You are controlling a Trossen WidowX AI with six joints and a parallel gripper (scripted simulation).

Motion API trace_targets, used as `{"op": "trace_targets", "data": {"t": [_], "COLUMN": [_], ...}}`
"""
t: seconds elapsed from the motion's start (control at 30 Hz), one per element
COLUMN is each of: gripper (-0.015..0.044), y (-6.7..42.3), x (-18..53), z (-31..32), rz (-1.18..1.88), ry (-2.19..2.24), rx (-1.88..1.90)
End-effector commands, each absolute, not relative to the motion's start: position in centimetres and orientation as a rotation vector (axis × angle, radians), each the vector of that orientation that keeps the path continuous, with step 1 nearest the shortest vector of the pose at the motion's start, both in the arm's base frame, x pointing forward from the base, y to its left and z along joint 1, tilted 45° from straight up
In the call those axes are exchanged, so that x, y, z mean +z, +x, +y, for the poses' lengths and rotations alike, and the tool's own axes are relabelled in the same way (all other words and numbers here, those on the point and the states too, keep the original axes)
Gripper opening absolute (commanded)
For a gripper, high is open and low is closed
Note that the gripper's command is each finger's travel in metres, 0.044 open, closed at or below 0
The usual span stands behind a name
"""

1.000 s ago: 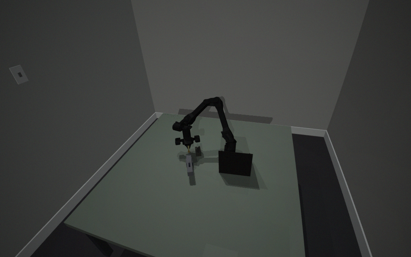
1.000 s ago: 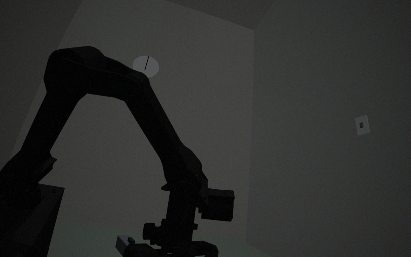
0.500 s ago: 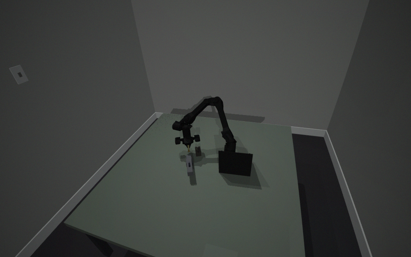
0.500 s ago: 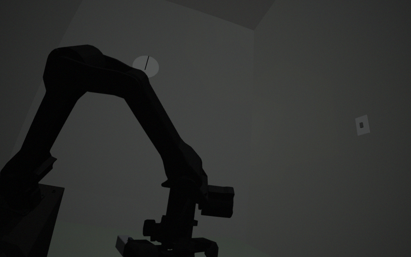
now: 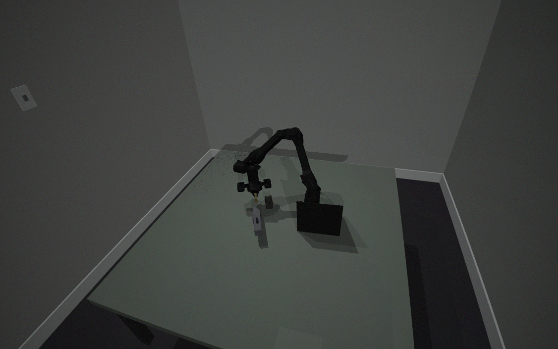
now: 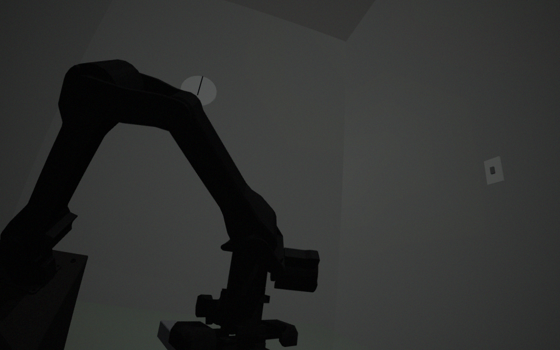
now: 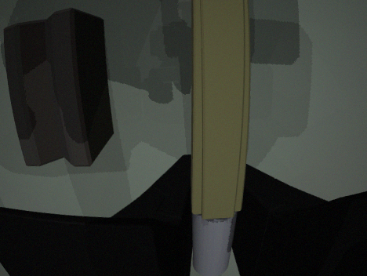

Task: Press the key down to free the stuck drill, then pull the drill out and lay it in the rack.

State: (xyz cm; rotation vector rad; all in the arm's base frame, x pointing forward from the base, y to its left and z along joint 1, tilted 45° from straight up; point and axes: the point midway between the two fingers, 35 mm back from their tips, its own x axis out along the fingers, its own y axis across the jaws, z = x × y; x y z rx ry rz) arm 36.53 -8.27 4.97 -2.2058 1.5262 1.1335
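Note:
My gripper (image 5: 255,194) (image 7: 204,164) is shut on the drill (image 5: 255,199) (image 7: 221,98), a long yellow body with a lilac-grey cylindrical end low in the wrist view. The drill is clear of the grey block (image 5: 257,230) (image 6: 164,328). The dark blue key (image 5: 256,220) is on that block; in the exterior view the gripper hides it. The small brown notched rack (image 5: 268,202) (image 7: 63,90) stands beside the drill, right of it in the top view and left in the wrist view. The fingertips are out of frame in the exterior view.
The pale green table (image 5: 213,267) carries the arm's black base (image 5: 319,218) (image 6: 37,313), right of the block in the top view. A wall (image 5: 329,82) rises behind the table's far edge. Shadows of the arm fall around the rack.

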Motion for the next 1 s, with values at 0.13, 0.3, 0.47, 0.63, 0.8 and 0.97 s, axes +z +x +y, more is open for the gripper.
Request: {"op": "trace_targets", "data": {"t": [0.13,0.3,0.47,0.63,0.8,0.97], "gripper": [0.0000,0.0000,0.0000,0.0000,0.0000,0.0000], "y": [36.6,36.6,36.6,36.0,35.3,34.6], "x": [5.3,5.4,5.5,5.7,6.0,6.3], "z": [-7.9,-7.7,-7.6,-8.0,-8.5,-9.0], "rz": [1.525,1.524,1.524,1.525,1.525,1.526], "ry": [-2.209,-2.209,-2.209,-2.209,-2.209,-2.210], "rx": [1.128,1.128,1.128,1.128,1.128,1.129]}}
